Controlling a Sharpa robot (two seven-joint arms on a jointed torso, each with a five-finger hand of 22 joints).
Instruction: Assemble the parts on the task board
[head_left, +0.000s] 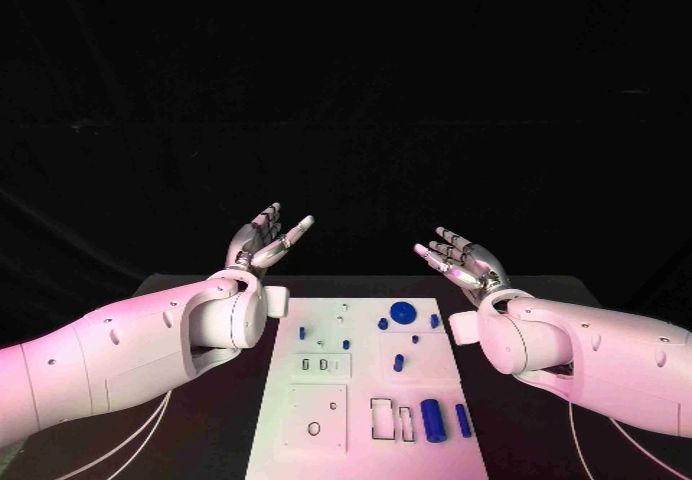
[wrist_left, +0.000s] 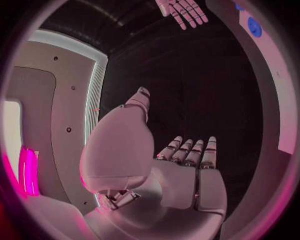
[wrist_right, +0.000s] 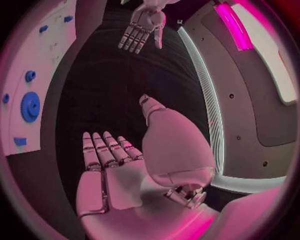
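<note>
Both hands are raised above the far end of the table, palms facing inward, fingers spread and holding nothing: the left hand (head_left: 268, 240) stands beyond the board's far left corner, the right hand (head_left: 464, 261) beyond its far right corner, well apart from each other. The board (head_left: 289, 440) lies lengthwise on the table (head_left: 202, 430) between the two arms. Blue parts rest on it: a gear (head_left: 404, 314) at the far end with small pegs (head_left: 304, 331) nearby, and a cylinder (head_left: 431, 418) at the near right beside a thin bar (head_left: 463, 420) (both lying flat). In the right wrist view the gear (wrist_right: 29, 106) shows off to one side of the flat palm (wrist_right: 112, 185).
</note>
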